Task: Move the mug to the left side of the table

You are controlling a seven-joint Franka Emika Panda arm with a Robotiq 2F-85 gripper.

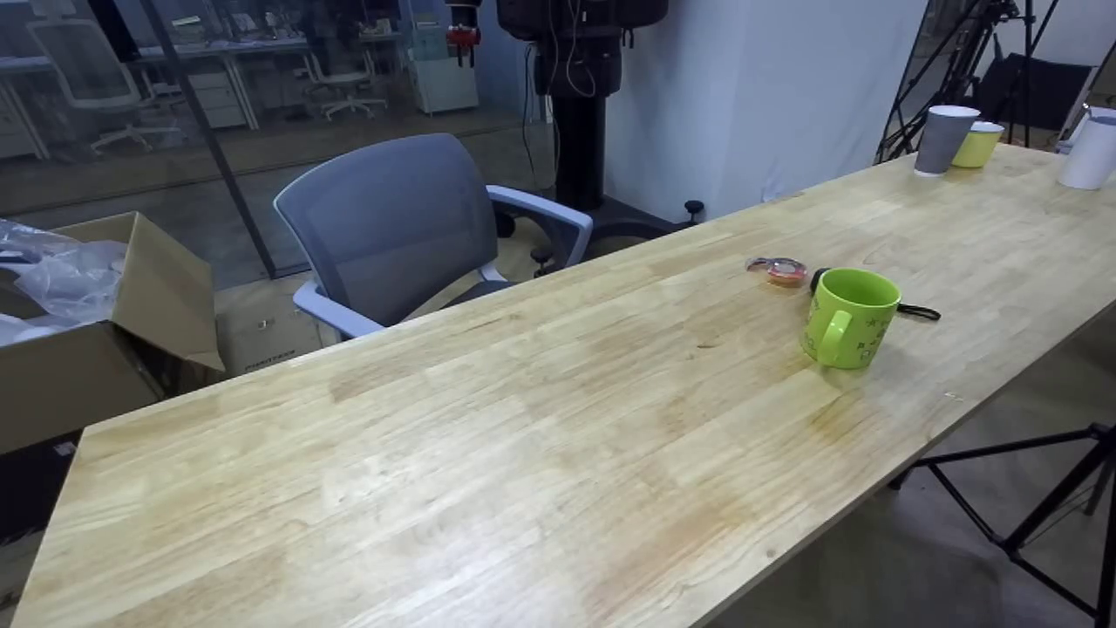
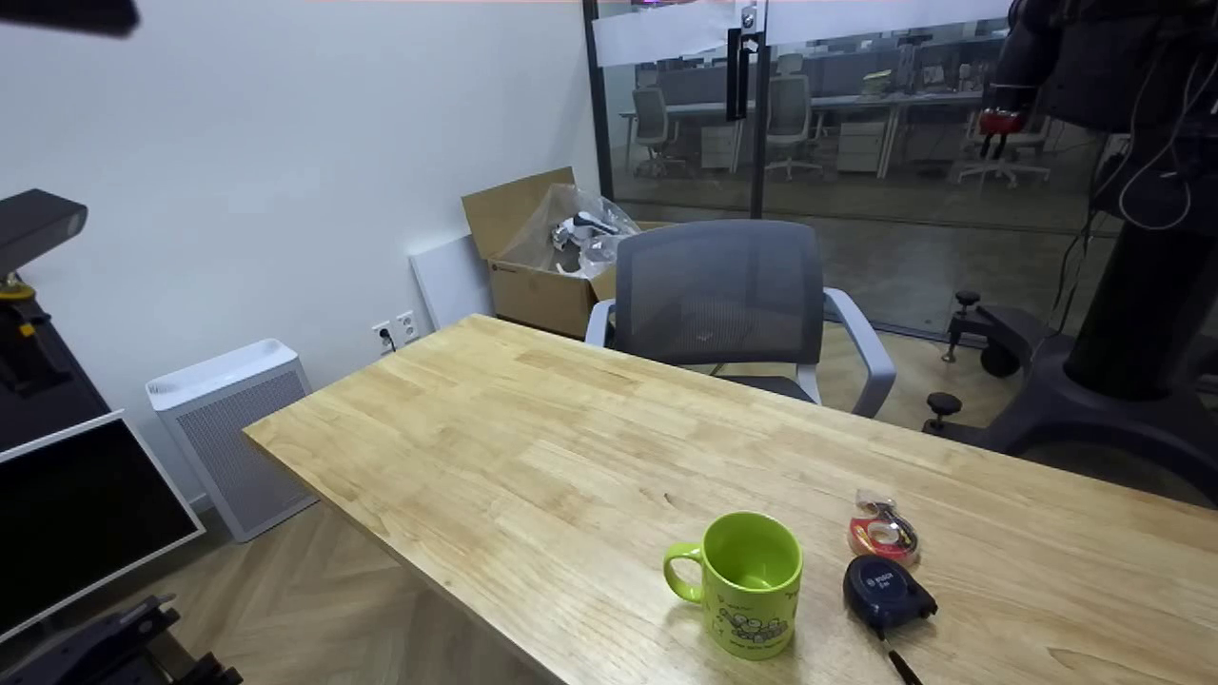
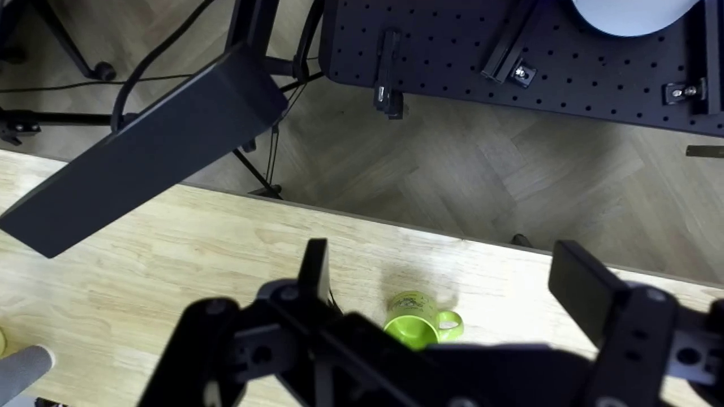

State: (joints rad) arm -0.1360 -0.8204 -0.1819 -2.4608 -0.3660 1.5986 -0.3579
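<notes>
The lime-green mug (image 1: 872, 330) stands upright on the light wooden table (image 1: 418, 471), towards one long edge. In an exterior view the mug (image 2: 752, 609) stands near the bottom of the picture on the table (image 2: 533, 457), its handle pointing left. In the wrist view my gripper (image 3: 447, 271) is open, its two fingers wide apart with nothing between them. The mug (image 3: 412, 308) shows below and beyond the fingers, apart from them, and its rim is partly hidden by the gripper body. The gripper cannot be made out in either exterior view.
A tape roll (image 2: 885, 535) and a dark tape measure (image 2: 883, 588) lie beside the mug. A grey cup (image 1: 944, 139), a yellow-green cup (image 1: 980, 144) and a white cup (image 1: 1092, 153) stand at the far end. A chair (image 1: 401, 218) stands against the table. A black bar-shaped device (image 3: 147, 147) juts over the table.
</notes>
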